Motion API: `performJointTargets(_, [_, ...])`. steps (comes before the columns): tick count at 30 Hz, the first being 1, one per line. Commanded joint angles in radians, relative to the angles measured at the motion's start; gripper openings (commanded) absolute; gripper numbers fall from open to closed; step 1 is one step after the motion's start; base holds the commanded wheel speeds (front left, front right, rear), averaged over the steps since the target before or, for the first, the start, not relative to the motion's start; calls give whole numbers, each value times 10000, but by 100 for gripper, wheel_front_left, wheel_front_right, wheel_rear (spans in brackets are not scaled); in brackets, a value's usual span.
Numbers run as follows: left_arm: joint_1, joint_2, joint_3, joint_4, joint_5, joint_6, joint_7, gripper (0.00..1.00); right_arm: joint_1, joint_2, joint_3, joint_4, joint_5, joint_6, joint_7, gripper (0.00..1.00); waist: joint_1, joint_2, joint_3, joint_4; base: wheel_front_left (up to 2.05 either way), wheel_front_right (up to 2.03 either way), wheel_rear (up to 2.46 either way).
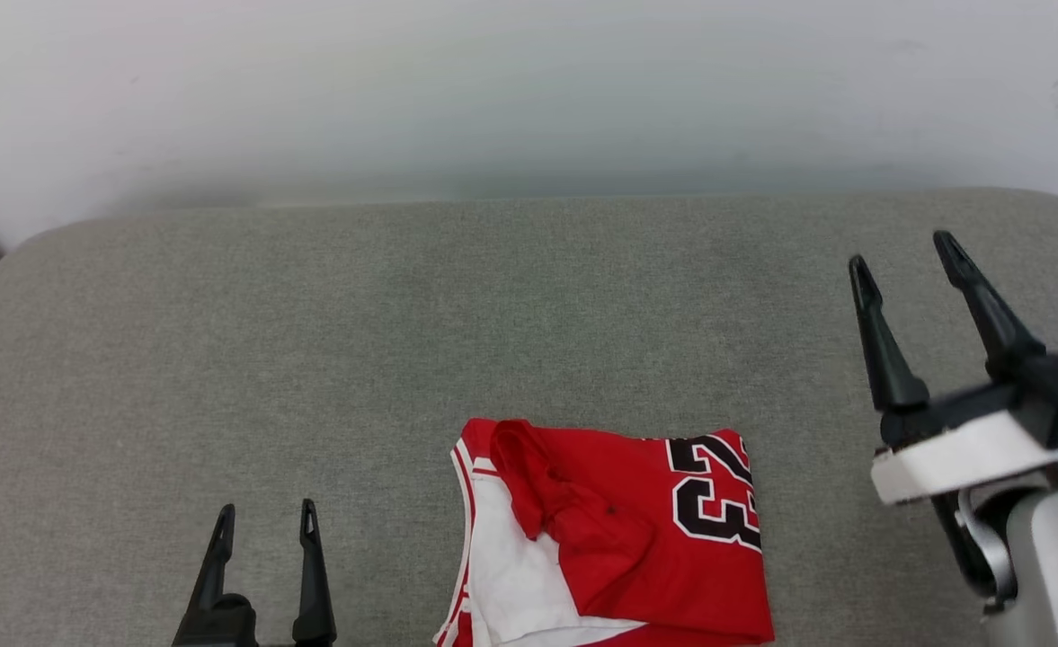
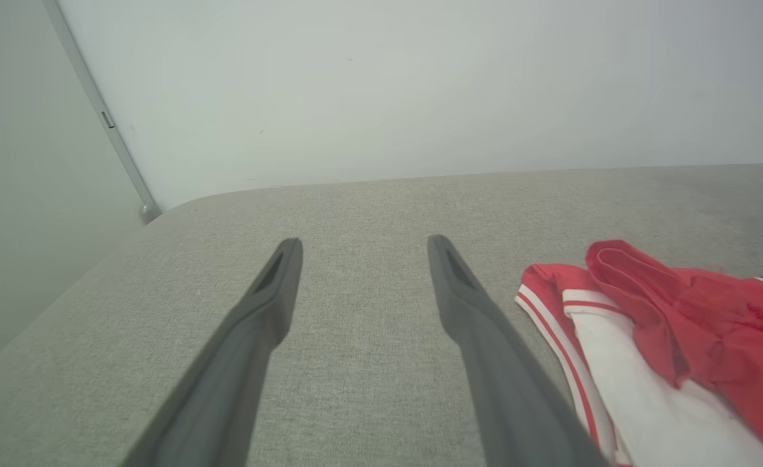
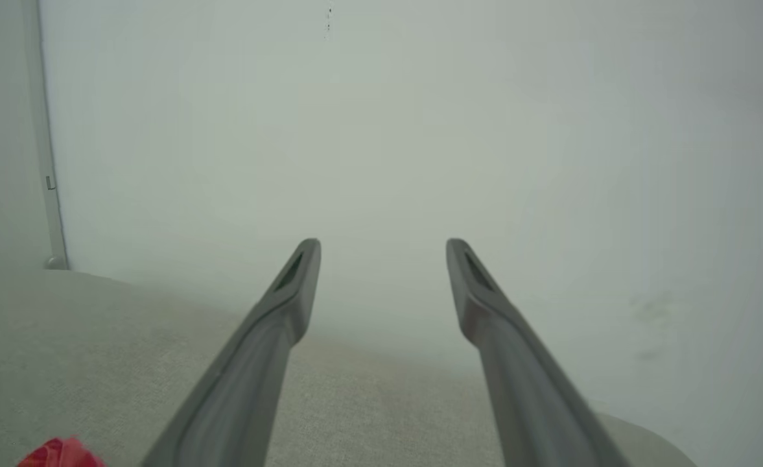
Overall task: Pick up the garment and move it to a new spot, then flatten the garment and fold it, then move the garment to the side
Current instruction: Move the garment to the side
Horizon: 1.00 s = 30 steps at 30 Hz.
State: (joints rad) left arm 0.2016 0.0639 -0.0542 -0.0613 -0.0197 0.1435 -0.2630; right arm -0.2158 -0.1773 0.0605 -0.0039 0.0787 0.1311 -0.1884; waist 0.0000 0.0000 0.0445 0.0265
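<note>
The garment (image 1: 618, 530), a red jersey with white sleeve and a black "23", lies folded on the grey surface at the bottom centre of the head view. Its striped edge and white sleeve show at the right of the left wrist view (image 2: 653, 344); a red scrap of it peeks in at the lower left of the right wrist view (image 3: 60, 454). My left gripper (image 1: 266, 521) stands open to the garment's left, raised over the surface, with nothing between its fingers (image 2: 363, 245). My right gripper (image 1: 904, 256) is open and raised at the right, empty (image 3: 382, 246).
The grey fabric-covered surface (image 1: 403, 341) has rounded far corners and ends at a pale wall (image 1: 529, 90). A thin vertical strip (image 2: 105, 120) runs down the wall by the far left corner.
</note>
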Motion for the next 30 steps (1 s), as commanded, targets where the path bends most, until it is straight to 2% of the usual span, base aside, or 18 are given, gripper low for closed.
performJointTargets(1, [-137, -4, 29, 12, 14, -28, -21, 100, -529, -392, 388, 153, 183, -8, 657, 100, 0, 0, 139, 18, 0, 0, 0])
performJointTargets(3, [-247, -6, 43, 17, 13, -78, -21, 100, -1129, -1024, 1156, 344, 662, -8, 1941, 100, 0, 0, 276, 38, 0, 0, 0])
performJointTargets(6, [-343, -19, 60, 24, -15, -93, -21, 100, -1887, -1975, 2185, 519, 2061, -8, 4360, 100, 0, 0, 476, 60, 0, 0, 0])
performJointTargets(7, [-343, -19, 60, 24, -15, -93, -21, 100, -1887, -1975, 2185, 519, 2061, -8, 4360, 100, 0, 0, 476, 60, 0, 0, 0])
performJointTargets(8, [-459, -31, 61, 25, -27, -111, -21, 100, -2218, -2502, 2615, 552, 3287, -8, 5890, 100, 0, 0, 625, 88, 0, 0, 0])
performJointTargets(12, [-685, -53, 40, 54, -47, -184, -21, 100, -2265, -3266, 2868, 797, 5764, -8, 8421, 100, 0, 0, 923, 170, 0, 0, 0])
performJointTargets(14, [-810, -61, 45, 70, -68, -180, -21, 100, -2060, -3598, 2927, 887, 6729, -7, 9324, 100, 0, 0, 1076, 229, 0, 0, 0])
performJointTargets(16, [-974, -72, 40, 62, -78, -209, -21, 100, -1817, -3739, 2926, 963, 7438, -7, 9839, 100, 0, 0, 1246, 295, 0, 0, 0])
performJointTargets(21, [-1351, -86, -40, 118, -45, -352, -21, 100, -1188, -3546, 2990, 1148, 8679, -7, 10421, 100, 0, 0, 1675, 501, 0, 0, 0])
performJointTargets(26, [-1571, -98, -54, 167, -38, -414, -21, 100, -976, -3178, 3254, 1363, 8942, -7, 10297, 100, 0, 0, 1969, 653, 0, 0, 0])
performJointTargets(30, [-1766, -109, -116, 179, -25, -464, -21, 100, -1001, -2645, 3597, 1994, 8928, -10, 10061, 100, 0, 0, 2206, 802, 0, 0, 0])
